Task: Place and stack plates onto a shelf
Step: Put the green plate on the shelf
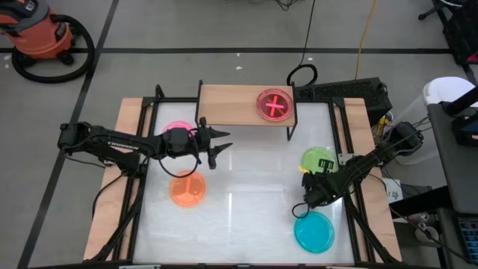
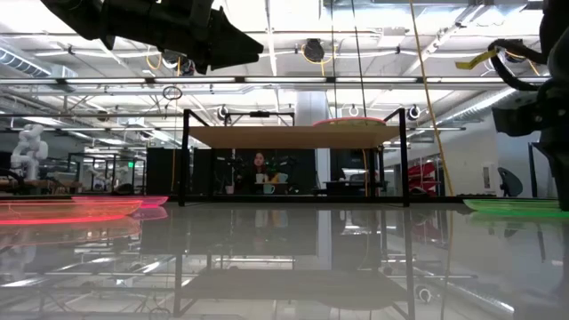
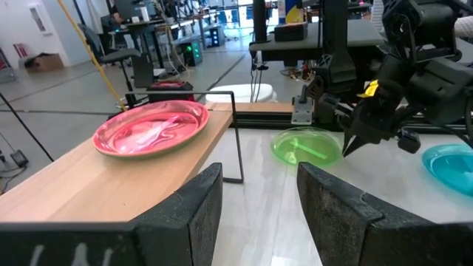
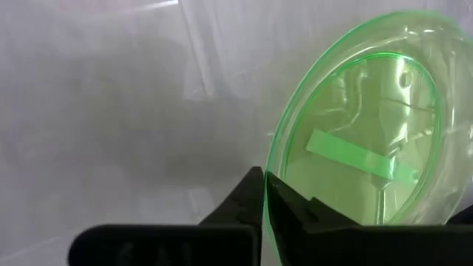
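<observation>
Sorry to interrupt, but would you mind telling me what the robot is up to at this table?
It is putting plates on the shelf. A stack of plates, pink on top, already sits on the shelf's right end. The left hand is open and empty, poised in front of the shelf. The right hand is shut on the rim of the green plate at the table's right side. An orange plate, a cyan plate and another pink one wait on the table.

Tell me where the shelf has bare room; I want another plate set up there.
The shelf is bare across its left and middle; only the stack of plates sits at its right end. The table's middle, between the orange plate and cyan plate, is free too. The sides are crowded.
</observation>
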